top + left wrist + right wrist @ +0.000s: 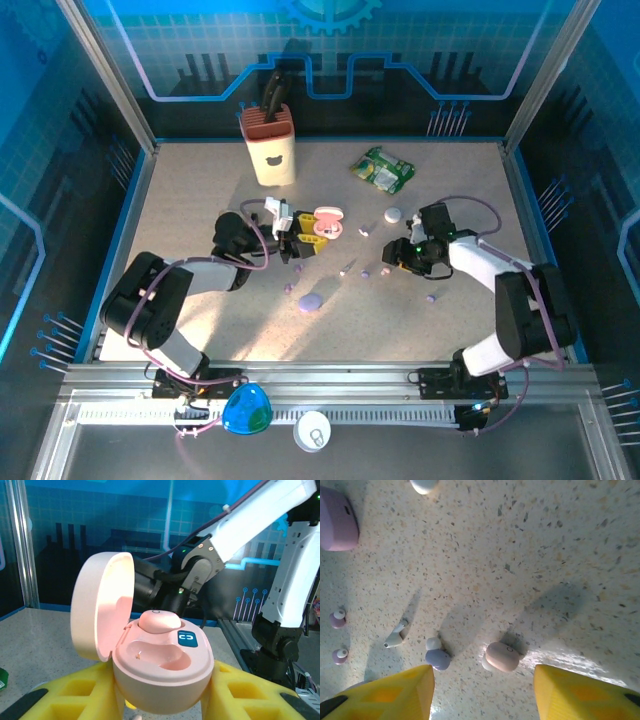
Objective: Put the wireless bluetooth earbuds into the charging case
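Observation:
My left gripper (306, 232) is shut on the pink charging case (161, 667), its yellow fingers (70, 692) pressing both sides. The lid (100, 605) stands open. One pink earbud (159, 620) sits in the far slot, and the near slot is bare. My right gripper (482, 700) hovers open just above the table, with a pink earbud (503, 656) lying between and slightly ahead of its fingertips. A lilac earbud (437, 657) lies by the left fingertip. Two more lilac earbuds (338, 619) lie further left.
A white stemmed earbud (395, 639) lies near the lilac one. A closed purple case (310, 302) and a white pebble-shaped case (394, 214) rest on the table. At the back stand a beige holder (270, 148) and a green snack packet (383, 170).

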